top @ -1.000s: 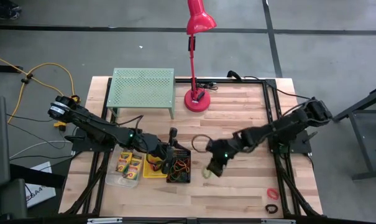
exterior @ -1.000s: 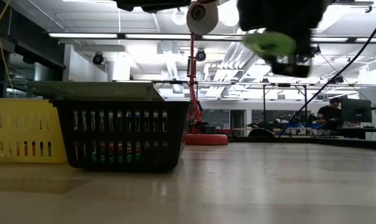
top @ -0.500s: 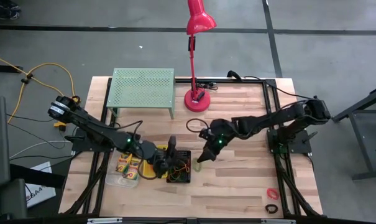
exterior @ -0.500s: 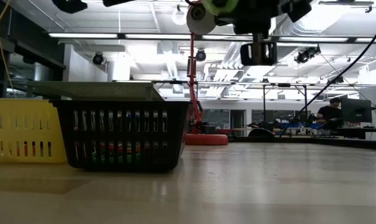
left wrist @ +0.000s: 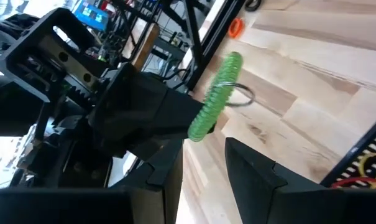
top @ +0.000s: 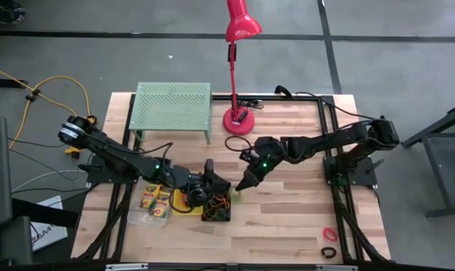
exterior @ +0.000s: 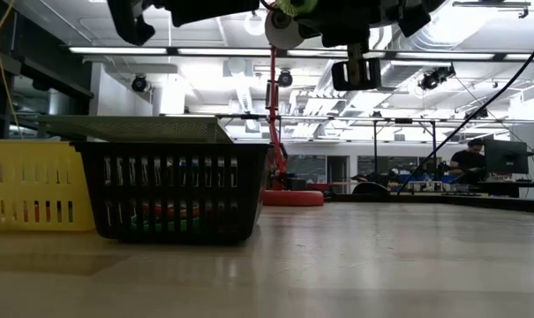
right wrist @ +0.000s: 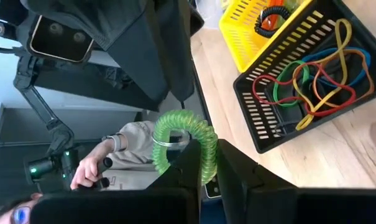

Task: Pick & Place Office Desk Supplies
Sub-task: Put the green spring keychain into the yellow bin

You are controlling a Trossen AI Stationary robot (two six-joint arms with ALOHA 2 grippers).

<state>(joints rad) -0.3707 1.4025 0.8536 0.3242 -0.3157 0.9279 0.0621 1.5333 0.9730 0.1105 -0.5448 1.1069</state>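
Right gripper pinches green coil beside black-mesh bin; left gripper gapes empty.

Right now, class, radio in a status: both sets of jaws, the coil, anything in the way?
Right gripper shut on green coil, beside black mesh bin. Left gripper open, facing the coil. Left gripper close alongside the right.

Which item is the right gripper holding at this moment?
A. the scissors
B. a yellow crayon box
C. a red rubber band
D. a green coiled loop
D: the right gripper is shut on the green coiled loop, carried in the air beside the black mesh bin.
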